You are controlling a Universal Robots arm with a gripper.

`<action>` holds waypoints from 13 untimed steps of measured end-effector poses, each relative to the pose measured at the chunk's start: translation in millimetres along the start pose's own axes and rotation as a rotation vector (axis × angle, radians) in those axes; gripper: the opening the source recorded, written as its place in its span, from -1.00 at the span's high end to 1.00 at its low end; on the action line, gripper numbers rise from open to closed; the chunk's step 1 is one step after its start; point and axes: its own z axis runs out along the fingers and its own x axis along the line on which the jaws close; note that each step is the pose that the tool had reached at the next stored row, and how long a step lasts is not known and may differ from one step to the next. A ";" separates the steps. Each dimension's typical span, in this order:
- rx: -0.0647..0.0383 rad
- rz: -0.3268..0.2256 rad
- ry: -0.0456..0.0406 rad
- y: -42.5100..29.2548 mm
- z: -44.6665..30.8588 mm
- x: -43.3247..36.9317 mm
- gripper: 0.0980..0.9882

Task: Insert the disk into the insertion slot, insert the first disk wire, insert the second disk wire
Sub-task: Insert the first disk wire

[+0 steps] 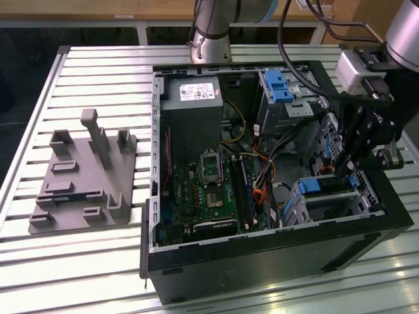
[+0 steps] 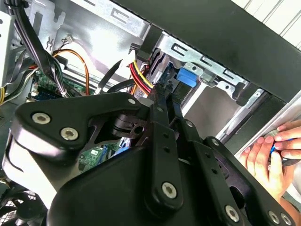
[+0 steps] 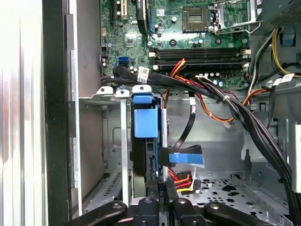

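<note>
Blue-framed disk (image 3: pixel 146 123) in slot (image 3: pixel 123 155) (gripper (image 3: pixel 161 186) near)

A slatted metal table (image 1: pixel 98 261) stands before pale wooden furniture (image 1: pixel 98 10), brightly lit.

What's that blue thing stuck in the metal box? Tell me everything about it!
That's the disk in its bright blue plastic carrier. It sits edge-on inside the grey metal insertion slot, blue tab towards the first wrist view's camera. A black cable with a blue end curls beside it, and the gripper is close.
</note>
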 end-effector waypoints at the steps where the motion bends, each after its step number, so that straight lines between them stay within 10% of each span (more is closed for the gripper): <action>1: 0.000 0.000 0.0000 0.0 0.2 0.7 0.82; 13: 0.000 0.017 -0.0001 1.6 1.3 0.9 0.82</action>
